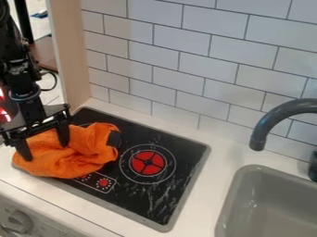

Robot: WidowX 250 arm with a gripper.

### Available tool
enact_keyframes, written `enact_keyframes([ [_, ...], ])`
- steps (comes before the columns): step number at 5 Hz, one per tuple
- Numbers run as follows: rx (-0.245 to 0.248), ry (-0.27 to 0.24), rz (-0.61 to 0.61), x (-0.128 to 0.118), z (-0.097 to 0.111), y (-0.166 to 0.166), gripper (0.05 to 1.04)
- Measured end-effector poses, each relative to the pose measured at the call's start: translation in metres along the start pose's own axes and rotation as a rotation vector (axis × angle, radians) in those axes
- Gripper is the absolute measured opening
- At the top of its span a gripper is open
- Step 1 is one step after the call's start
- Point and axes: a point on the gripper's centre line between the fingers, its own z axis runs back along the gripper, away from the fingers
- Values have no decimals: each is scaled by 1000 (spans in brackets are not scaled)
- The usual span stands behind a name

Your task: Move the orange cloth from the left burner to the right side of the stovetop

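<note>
And here we have the gripper [44, 151] at the left side of the cooktop [164, 203], right down at the orange cloth [86, 155], its two fingers spread wide apart! We see the cloth bunched up across the cooktop's left edge, covering its near left corner. A small dark piece [114, 139] sits at the cloth's right end; we can't tell what it is. Just right of that, we spot the red burner ring [148, 163], and we've got the sink [272, 203] well apart, over to the right.
</note>
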Motion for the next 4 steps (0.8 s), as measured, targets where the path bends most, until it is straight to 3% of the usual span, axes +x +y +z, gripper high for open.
enact_keyframes([
  [1,-20,-44,-13,3,-3,-12,999],
  [4,7,-41,-54,-7,-20,-34,999],
])
